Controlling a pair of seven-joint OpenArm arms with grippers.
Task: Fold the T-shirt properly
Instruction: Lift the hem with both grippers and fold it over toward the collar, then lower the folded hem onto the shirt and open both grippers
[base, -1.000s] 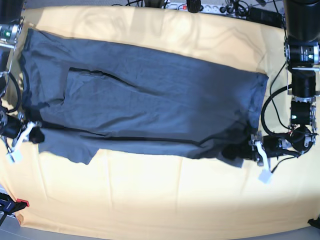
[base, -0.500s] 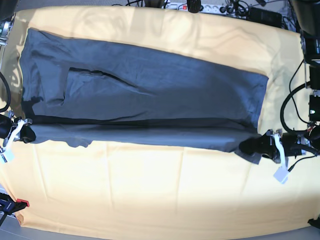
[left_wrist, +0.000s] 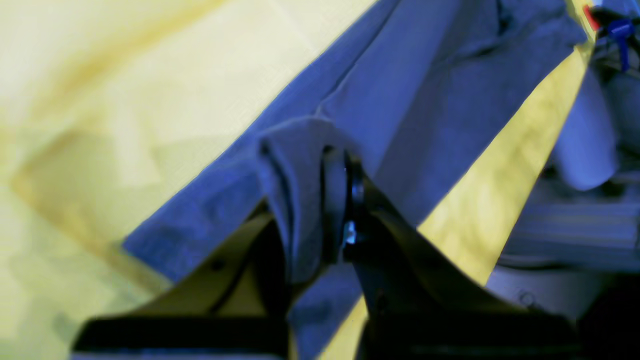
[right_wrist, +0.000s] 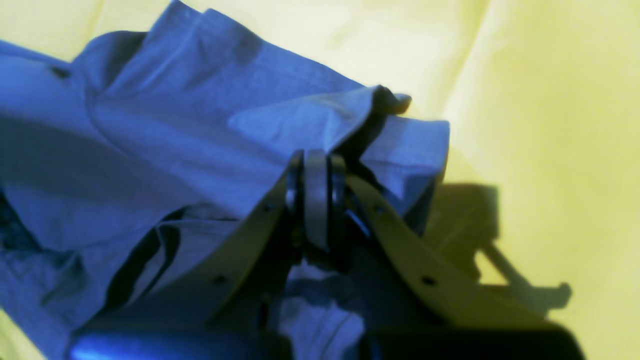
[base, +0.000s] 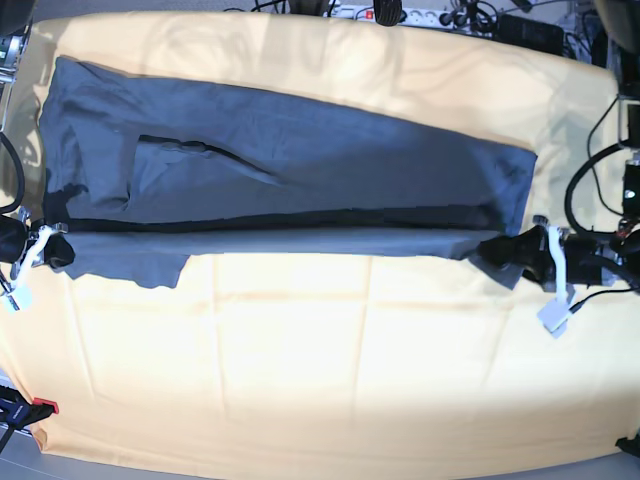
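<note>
The dark slate-blue T-shirt (base: 290, 170) lies spread lengthwise across the yellow-orange cloth (base: 330, 360), with its near long edge lifted and stretched taut between both grippers. My left gripper (base: 510, 250), at the right of the base view, is shut on the shirt's edge; its wrist view shows the fabric (left_wrist: 300, 190) bunched between the fingers (left_wrist: 350, 200). My right gripper (base: 48, 250), at the left edge, is shut on the other end of that edge, by a sleeve flap (base: 150, 268). Its wrist view shows the cloth (right_wrist: 320, 130) pinched between the fingers (right_wrist: 315, 200).
A power strip and cables (base: 420, 15) lie along the far table edge. The left arm's cabling (base: 600, 200) hangs at the right. A red clamp (base: 40, 406) sits at the near left corner. Bare yellow cloth fills the near half of the table.
Both grippers have carried the shirt's near edge away from the front of the table, pulling it taut. The lifted strip now lies closer to the shirt's middle, and the left gripper has moved up and outward.
</note>
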